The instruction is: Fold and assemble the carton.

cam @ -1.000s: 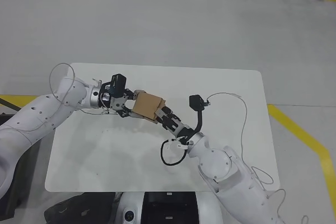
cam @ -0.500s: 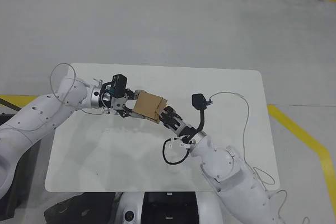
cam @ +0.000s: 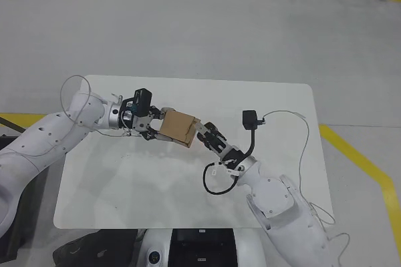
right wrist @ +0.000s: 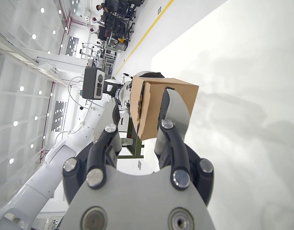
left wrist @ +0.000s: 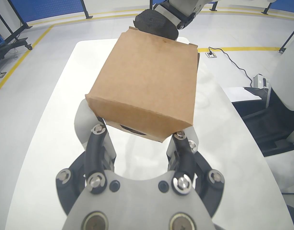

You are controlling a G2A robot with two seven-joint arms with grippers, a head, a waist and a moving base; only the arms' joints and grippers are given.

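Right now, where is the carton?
In the top view, the carton is held over the table by the left gripper, with the open right gripper at its other end.

Your top view: overhead, looking down, far enough for whole table [cam: 120,193]. Your left wrist view: close behind carton [left wrist: 147,84], facing table's right edge. Right wrist view: same carton, close, facing left edge.

Logo lettering stands on blue and white perforated wall panels [left wrist: 53,1], and a dark print beneath the brown cardboard carton [left wrist: 147,82] is too hidden to read.
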